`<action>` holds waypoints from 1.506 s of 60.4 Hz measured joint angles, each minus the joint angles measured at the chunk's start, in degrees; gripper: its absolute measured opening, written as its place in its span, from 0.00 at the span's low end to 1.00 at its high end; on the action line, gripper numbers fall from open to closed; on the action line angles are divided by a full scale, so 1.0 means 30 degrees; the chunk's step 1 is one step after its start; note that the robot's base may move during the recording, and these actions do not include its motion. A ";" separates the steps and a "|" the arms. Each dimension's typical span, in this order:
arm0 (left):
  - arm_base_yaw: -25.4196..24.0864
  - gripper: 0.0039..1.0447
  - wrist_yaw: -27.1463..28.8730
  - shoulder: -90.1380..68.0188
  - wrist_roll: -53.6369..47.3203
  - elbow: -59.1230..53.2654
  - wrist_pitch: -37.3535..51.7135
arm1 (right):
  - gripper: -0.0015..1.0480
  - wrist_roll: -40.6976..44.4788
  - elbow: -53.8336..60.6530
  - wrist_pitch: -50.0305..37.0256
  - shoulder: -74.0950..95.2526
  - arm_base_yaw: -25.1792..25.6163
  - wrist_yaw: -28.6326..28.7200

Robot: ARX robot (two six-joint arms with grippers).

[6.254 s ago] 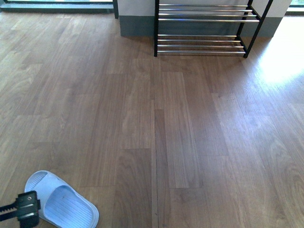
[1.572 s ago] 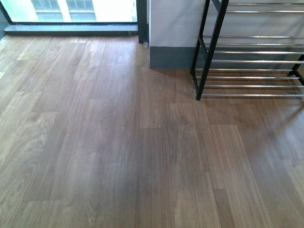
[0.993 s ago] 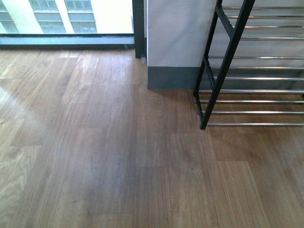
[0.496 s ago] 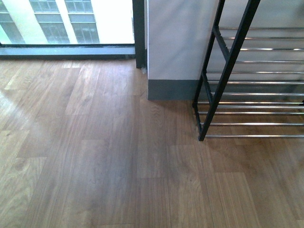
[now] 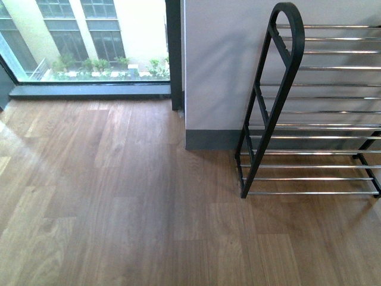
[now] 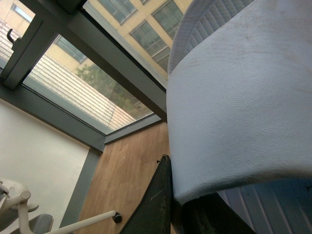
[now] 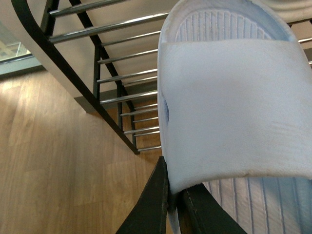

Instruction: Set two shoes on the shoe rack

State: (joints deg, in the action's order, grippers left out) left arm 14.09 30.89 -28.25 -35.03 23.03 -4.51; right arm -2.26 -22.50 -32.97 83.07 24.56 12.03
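Left gripper (image 6: 173,192): clenched on the lower edge of a slide's strap. One dark finger (image 6: 155,207) lies outside the strap, the other under it.
Left slide (image 6: 243,97): pale blue, carried clear of the floor (image 6: 129,170). Its broad strap faces the wrist camera, faint grubby marks on it; ribbed footbed shows past both strap edges.
Behind left slide: a dark-framed window (image 6: 83,83), and a white caster leg (image 6: 87,222) low in the corner.
Right gripper (image 7: 173,187): same pinch, fingers closed on the strap edge of the second slide.
Right slide (image 7: 234,107): pale blue, lifted, ribbed toe end overlapping the rack (image 7: 73,80) rods in the wrist view. Whether it touches the rack: cannot tell.
Rack, front view (image 5: 272,119): black side frame rounded at the top, chrome rods in tiers. Stands on the plank floor against the white wall (image 5: 220,71), to the right of the window.
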 joint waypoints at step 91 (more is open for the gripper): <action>0.0000 0.02 0.0007 0.0007 0.0007 0.0066 0.0000 | 0.02 -0.0044 -0.0007 0.0000 -0.0015 -0.0007 0.0007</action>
State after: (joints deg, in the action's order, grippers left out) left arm 14.09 30.92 -28.23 -35.00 23.22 -4.51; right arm -2.39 -22.52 -32.97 83.02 24.53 12.05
